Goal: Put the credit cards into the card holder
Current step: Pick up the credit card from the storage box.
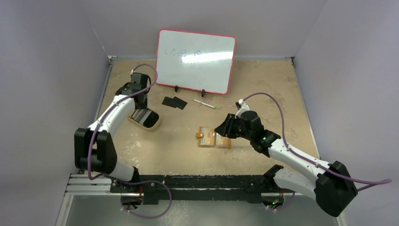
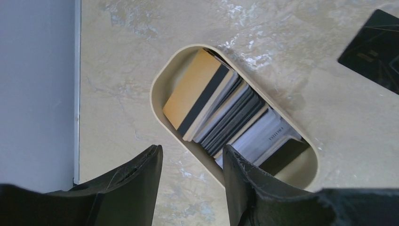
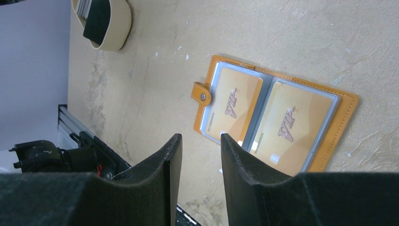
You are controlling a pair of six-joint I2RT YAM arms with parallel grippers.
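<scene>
The card holder [image 1: 203, 141] lies open on the table, orange-tan with a snap tab [image 3: 201, 94]. An orange-yellow credit card [image 3: 233, 106] sits in its left clear sleeve. A second one [image 3: 291, 125] sits in its right sleeve. Two black credit cards [image 1: 174, 102] lie flat near the whiteboard. My right gripper [image 3: 200, 139] hangs open and empty just off the holder's near edge [image 3: 348, 106]. My left gripper [image 2: 190, 155] is open and empty over the rim of the oval tin dish [image 2: 160, 80]. Several cards stand in the dish, an orange-yellow one with a black stripe [image 2: 197, 92] foremost.
A whiteboard [image 1: 195, 61] stands propped at the back. A slim pen [image 1: 204, 104] lies in front of it. The dish [image 1: 153, 127] sits at the left below the left wrist. Grey walls close in the table on both sides.
</scene>
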